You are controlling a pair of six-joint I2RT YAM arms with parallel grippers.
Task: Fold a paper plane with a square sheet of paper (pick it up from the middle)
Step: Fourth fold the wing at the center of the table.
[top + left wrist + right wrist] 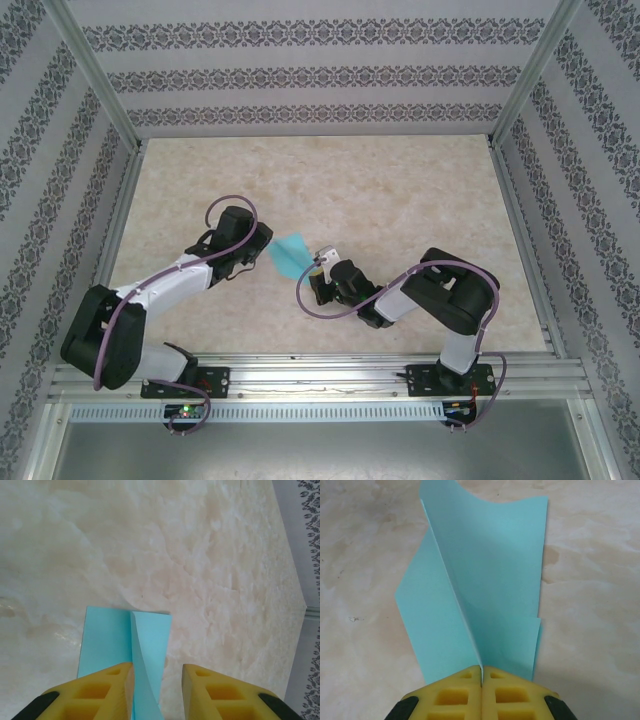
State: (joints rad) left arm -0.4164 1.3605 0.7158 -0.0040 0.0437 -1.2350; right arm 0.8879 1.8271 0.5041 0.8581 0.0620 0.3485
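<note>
Toward near edge of table (400,190), turquoise paper (290,255) clamped in closed right gripper (481,670), left gripper (157,669) parted in the air nearby.

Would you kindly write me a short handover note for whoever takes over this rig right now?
Right gripper: shut on one end of the folded turquoise-blue paper sheet, at its centre crease.
Left gripper: open, fingers hovering in the air near the opposite end; paper rests on the beige marbled table.
Done: lengthwise fold, layered flaps.
Left: the finishing folds of the plane; how many, I cannot tell.
</note>
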